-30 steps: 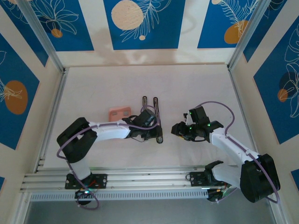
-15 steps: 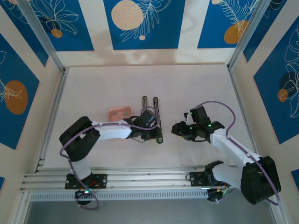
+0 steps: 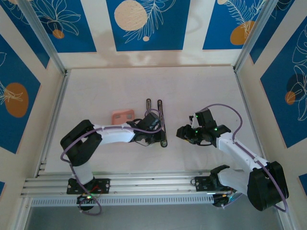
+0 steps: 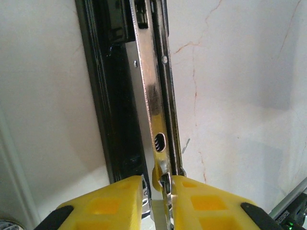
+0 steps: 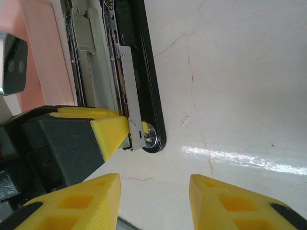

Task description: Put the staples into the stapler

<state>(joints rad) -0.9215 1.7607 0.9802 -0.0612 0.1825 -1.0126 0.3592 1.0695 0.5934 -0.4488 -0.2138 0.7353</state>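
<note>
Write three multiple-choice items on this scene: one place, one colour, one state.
1. The pink tray lies where relative to the stapler?
A) left of it
B) right of it
C) on top of it
2. The fingers of the right gripper are:
A) blue
B) yellow
C) red
3. The right gripper is:
A) shut on the stapler
B) shut on the tray
C) open, empty
Answers: A, the top view shows it on the left; B, the wrist view shows yellow; C, the fingers stand apart with nothing between.

Pink tray [image 3: 123,116], marbled white table [image 3: 201,91]
</note>
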